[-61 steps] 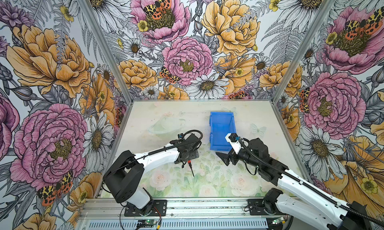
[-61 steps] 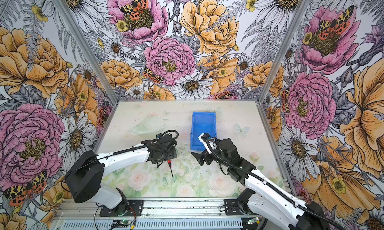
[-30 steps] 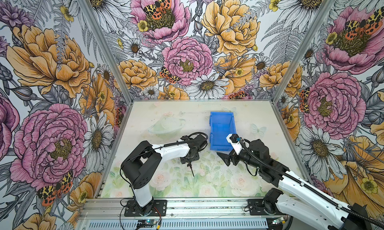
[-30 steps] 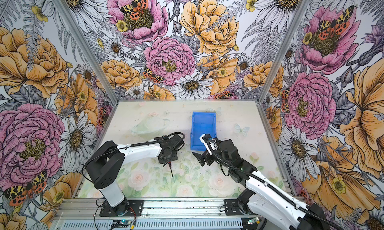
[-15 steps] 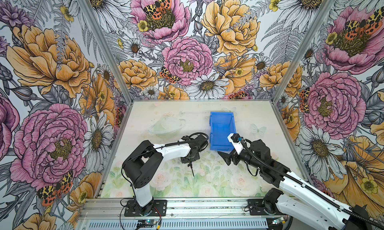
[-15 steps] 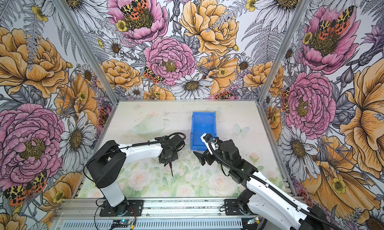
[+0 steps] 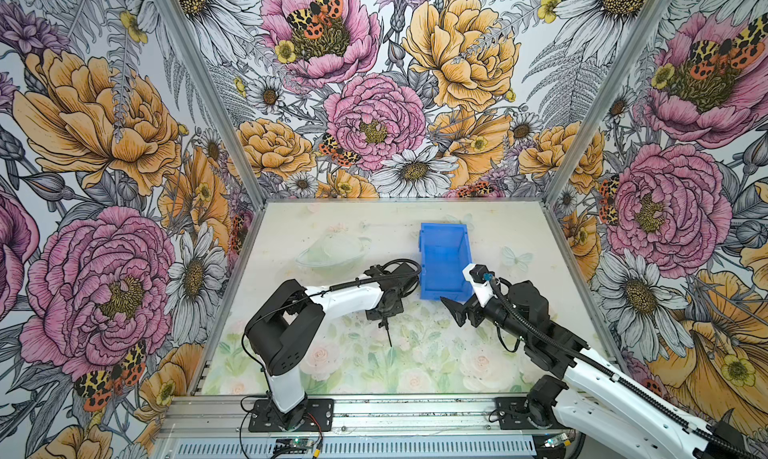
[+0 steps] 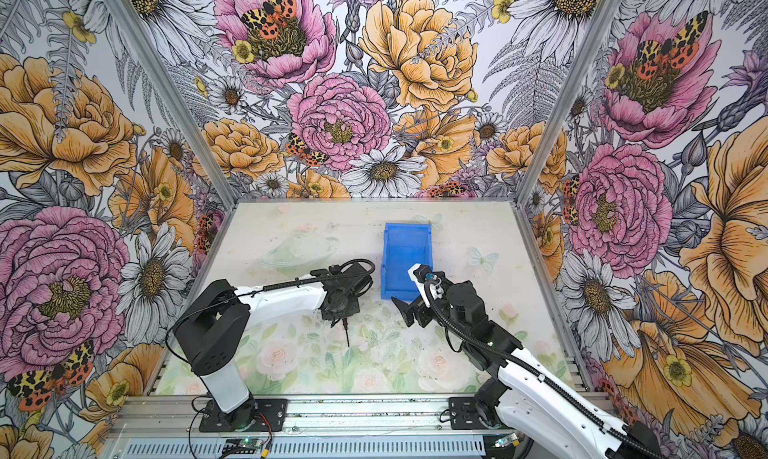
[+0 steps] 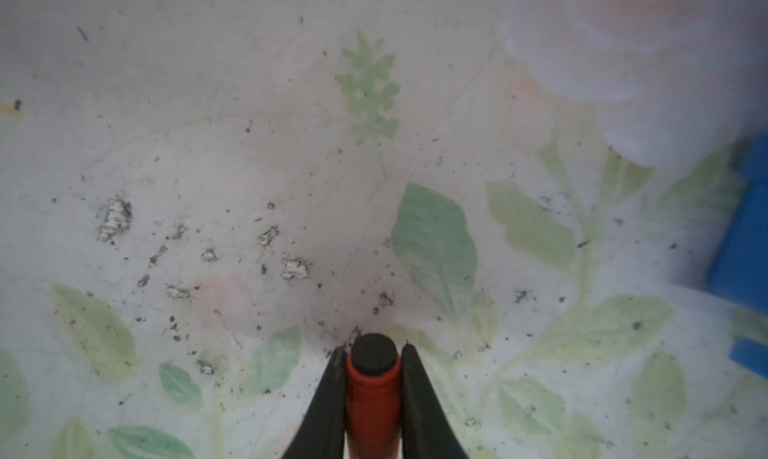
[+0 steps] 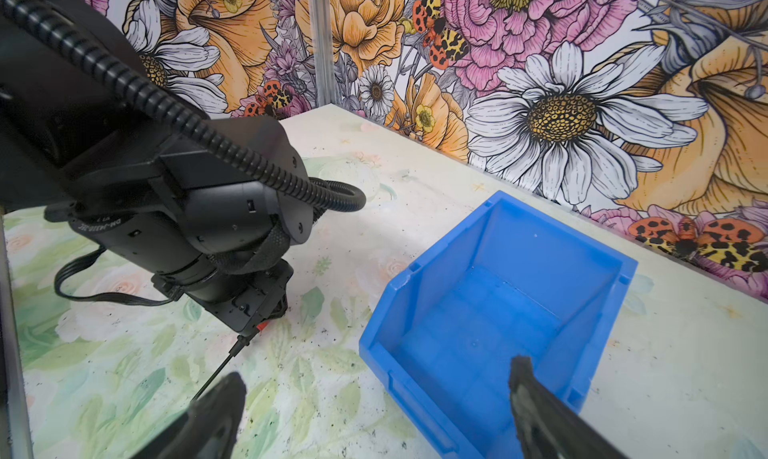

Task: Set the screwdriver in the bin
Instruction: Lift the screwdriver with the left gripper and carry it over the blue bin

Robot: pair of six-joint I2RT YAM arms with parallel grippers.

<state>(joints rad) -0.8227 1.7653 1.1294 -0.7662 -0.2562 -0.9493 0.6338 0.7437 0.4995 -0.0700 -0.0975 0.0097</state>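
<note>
The screwdriver's red-orange handle [image 9: 373,394] is clamped between the two black fingers of my left gripper [image 9: 373,351], with its black end cap poking out past the tips. In both top views its thin dark shaft [image 7: 387,334] [image 8: 345,336] sticks out toward the front under the left gripper [image 7: 384,317] [image 8: 341,317], low over the table. The blue bin [image 7: 444,266] [image 8: 405,266] [image 10: 490,311] stands empty just right of it. My right gripper [image 10: 378,369] [image 7: 463,307] is open at the bin's near lip, holding nothing.
The floral table mat [image 7: 415,361] is speckled with dark crumbs. The left arm's wrist and cable [image 10: 187,212] sit close to the bin's left wall. Flowered walls close in the back and both sides.
The left gripper has closed on the screwdriver's handle. The left arm's elbow swung in toward the middle earlier. The right gripper crept slightly nearer the bin.
</note>
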